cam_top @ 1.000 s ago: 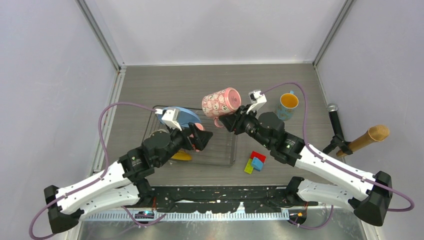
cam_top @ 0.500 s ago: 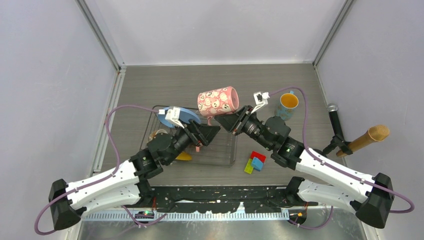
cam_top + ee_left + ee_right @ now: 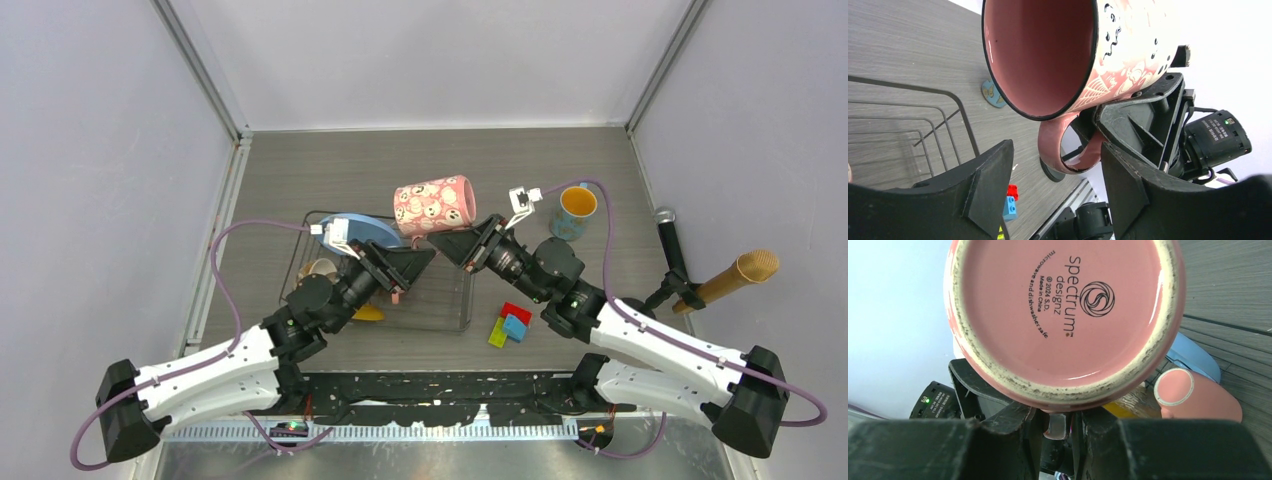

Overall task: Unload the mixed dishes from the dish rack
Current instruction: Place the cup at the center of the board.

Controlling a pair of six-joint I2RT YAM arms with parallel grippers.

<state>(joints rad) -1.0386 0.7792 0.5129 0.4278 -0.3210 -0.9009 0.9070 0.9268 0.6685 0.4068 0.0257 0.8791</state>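
Observation:
My right gripper (image 3: 455, 243) is shut on the handle of the speckled pink mug (image 3: 433, 205) and holds it on its side in the air above the dish rack's (image 3: 445, 318) far right corner. The right wrist view shows the mug's base (image 3: 1063, 315) with the handle pinched in my right gripper (image 3: 1062, 426). My left gripper (image 3: 424, 259) is open. In the left wrist view the mug's handle (image 3: 1065, 152) hangs just beyond its spread fingers (image 3: 993, 180). The light blue plate (image 3: 362, 228), yellow plate (image 3: 368, 313), cream bowl (image 3: 320, 268) and salmon mug (image 3: 1198, 399) sit in the rack. The blue mug (image 3: 575, 210) stands on the table.
Red, blue and green blocks (image 3: 510, 323) lie right of the rack. A microphone on a stand (image 3: 670, 250) and a brown tube (image 3: 745, 272) are at the right wall. Frame posts stand at the far corners.
My left gripper has moved right and up, close under the pink mug's handle. The right gripper has shifted the mug a little left and tipped it more level.

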